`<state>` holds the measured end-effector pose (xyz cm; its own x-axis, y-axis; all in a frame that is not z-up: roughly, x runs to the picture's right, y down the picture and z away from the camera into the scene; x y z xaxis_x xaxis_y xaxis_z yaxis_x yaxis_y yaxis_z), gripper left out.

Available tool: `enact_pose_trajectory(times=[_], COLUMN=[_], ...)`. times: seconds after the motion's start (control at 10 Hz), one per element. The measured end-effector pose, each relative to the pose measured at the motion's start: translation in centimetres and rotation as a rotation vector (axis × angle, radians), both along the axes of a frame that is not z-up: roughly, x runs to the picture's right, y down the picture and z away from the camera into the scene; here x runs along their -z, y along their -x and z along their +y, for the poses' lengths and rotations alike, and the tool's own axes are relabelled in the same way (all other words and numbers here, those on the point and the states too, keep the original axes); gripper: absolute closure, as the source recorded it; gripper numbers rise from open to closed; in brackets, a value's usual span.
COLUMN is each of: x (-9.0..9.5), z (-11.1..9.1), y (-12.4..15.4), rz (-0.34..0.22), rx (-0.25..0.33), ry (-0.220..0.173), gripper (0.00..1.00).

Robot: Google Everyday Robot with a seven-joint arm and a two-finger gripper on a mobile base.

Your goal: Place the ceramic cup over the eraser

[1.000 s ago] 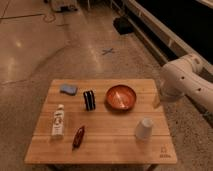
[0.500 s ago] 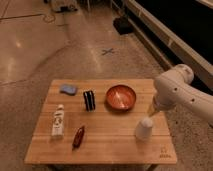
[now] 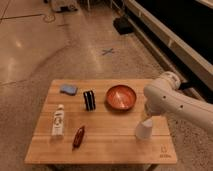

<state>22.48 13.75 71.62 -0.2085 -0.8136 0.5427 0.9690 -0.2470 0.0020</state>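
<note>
At the right edge of the wooden table (image 3: 100, 150), the gripper (image 3: 146, 118) hangs just above the ceramic cup (image 3: 143, 130) — whether it is open or clamped on the cup cannot be told. The eraser (image 3: 89, 99) stands well apart to the left, past the red bowl (image 3: 120, 96). A sound grasp likely means coming straight down — taking the tapered sides evenly, without tipping the cup.

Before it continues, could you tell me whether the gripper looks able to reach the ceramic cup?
Probably yes: the gripper sits directly above the ceramic cup near an edge of the wooden table. Nothing shows between them, and the red bowl stands apart, farther back.
</note>
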Motion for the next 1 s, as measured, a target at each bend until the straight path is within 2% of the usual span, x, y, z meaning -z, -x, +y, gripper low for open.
enact_pose_trajectory(times=[0.4, 0.8, 0.9, 1.0], x=[-0.6, -0.8, -0.6, 0.0], z=[1.5, 1.1, 0.4, -1.2], y=[1.4, 3.0, 3.6, 4.4], rz=[-0.023, -0.046, -0.054, -0.064], rx=[0.038, 0.068, 0.077, 0.095], ry=[0.005, -0.001, -0.006, -0.012], gripper=[0.37, 0.38, 0.43, 0.54])
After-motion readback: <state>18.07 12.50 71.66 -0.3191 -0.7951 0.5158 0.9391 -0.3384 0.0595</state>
